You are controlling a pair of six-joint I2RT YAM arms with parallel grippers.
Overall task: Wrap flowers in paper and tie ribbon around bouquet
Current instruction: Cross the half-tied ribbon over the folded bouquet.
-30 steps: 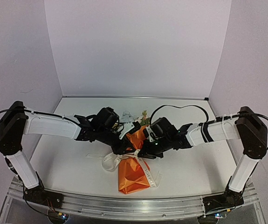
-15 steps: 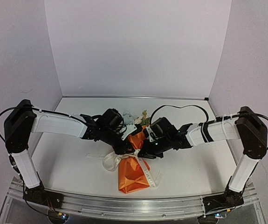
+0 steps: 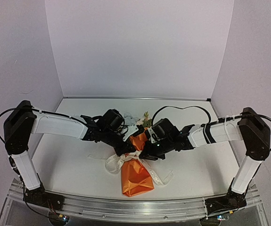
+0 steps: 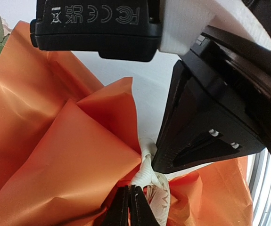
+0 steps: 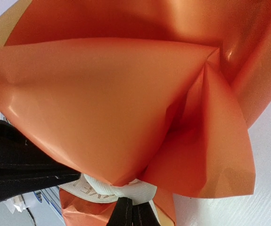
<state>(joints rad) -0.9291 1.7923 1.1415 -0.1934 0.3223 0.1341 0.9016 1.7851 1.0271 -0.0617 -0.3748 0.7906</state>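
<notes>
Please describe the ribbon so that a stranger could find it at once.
On the white table, an orange paper bouquet lies at the centre front. The ribbon circles its pinched waist, loose ends curling beside it. Alone here, it is a narrow cream strip with dark lettering.

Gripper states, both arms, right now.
Left gripper: closed, pinching the ribbon at the waist of the bouquet.
Right gripper: closed, pinching the ribbon too.
</notes>
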